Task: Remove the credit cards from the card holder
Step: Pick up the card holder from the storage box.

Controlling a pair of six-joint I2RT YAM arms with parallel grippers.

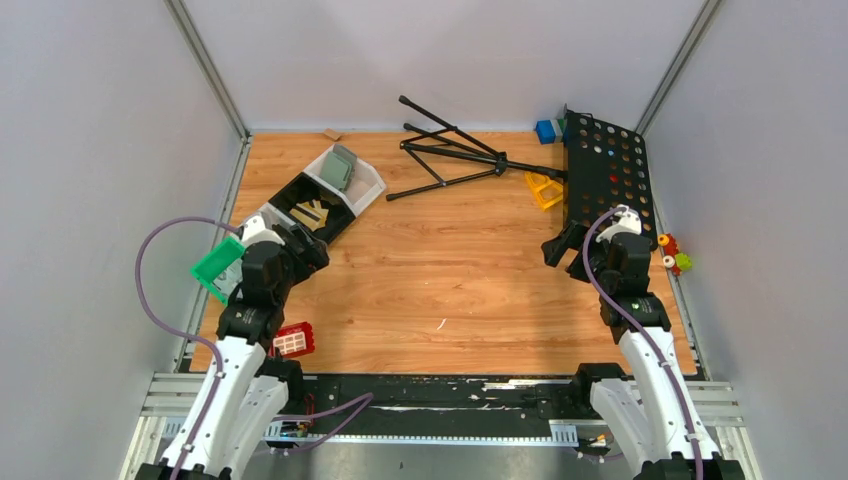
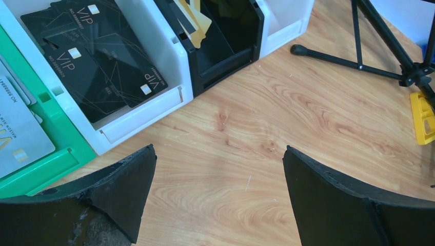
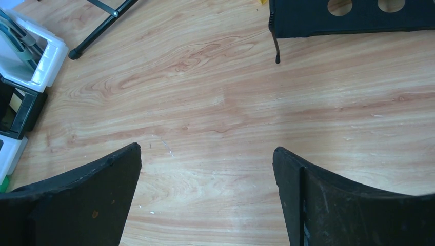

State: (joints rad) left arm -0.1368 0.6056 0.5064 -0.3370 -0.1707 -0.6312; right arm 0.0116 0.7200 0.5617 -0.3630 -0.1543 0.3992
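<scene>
The card holder [image 1: 343, 168] is a grey-green wallet standing on edge in a white bin [image 1: 368, 190] at the back left; the right wrist view catches it at its top left corner [image 3: 14, 37]. Whether cards sit inside it cannot be told. Light grey credit cards [image 2: 18, 134] lie in a green tray [image 2: 61, 154] at the left. My left gripper [image 1: 308, 250] [image 2: 218, 148] hovers open over bare wood beside the bins, holding nothing. My right gripper [image 1: 558, 250] [image 3: 205, 147] is open over bare wood at the right, also holding nothing.
Black VIP cards [image 2: 97, 56] fill a white bin [image 2: 169, 61]; gold cards [image 2: 194, 23] stand in a black bin [image 2: 231, 56]. A red block [image 1: 293, 340] lies near the left arm. An open black tripod [image 1: 455, 150], a perforated black panel [image 1: 605, 170], a yellow piece [image 1: 545, 188] and small toys [image 1: 675, 255] lie at the back right.
</scene>
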